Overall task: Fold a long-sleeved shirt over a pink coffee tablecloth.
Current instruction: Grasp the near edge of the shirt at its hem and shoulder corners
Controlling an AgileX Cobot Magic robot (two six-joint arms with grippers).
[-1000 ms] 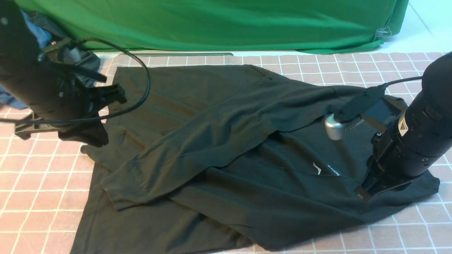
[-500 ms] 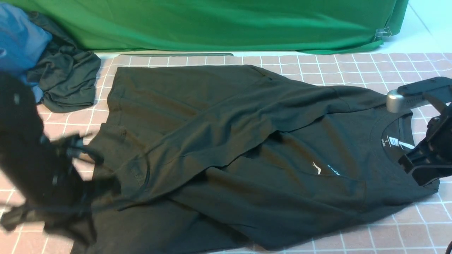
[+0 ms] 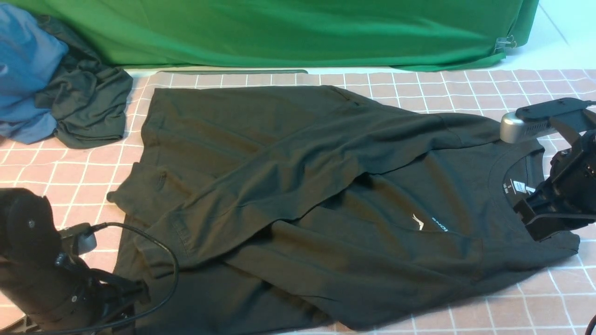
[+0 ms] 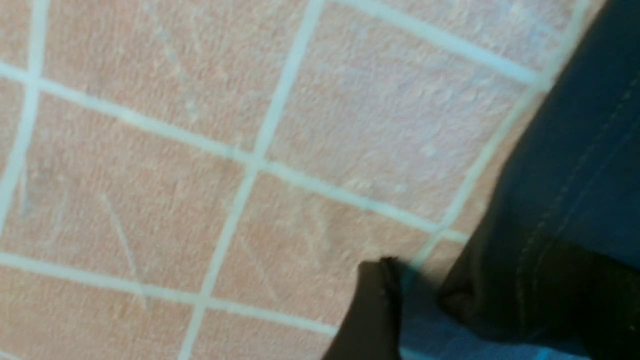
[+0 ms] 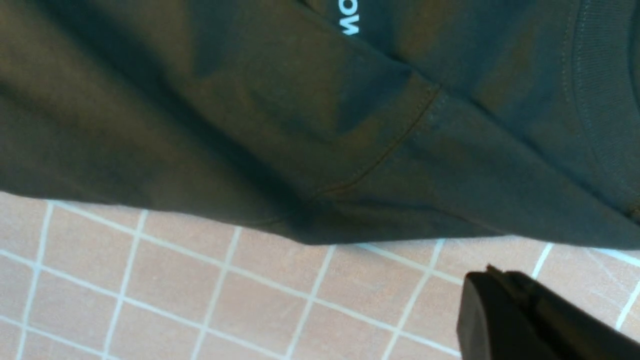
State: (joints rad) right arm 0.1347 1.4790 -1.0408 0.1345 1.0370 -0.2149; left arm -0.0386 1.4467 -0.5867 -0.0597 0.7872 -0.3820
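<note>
One long-sleeved shirt (image 3: 302, 186): right gripper (image 3: 535, 222) clenched, empty, by collar; left gripper (image 3: 137, 294) by hem, open.

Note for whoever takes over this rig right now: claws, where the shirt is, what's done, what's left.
Claws: the left claw sits low by the shirt's hem, and is open. The right claw is shut, holding nothing, near the collar end.
Things: the long-sleeved shirt lies on the pink coffee tablecloth, collar to the right.
Done: both sleeves are folded across the chest.
Left: the body is not yet folded.
</note>
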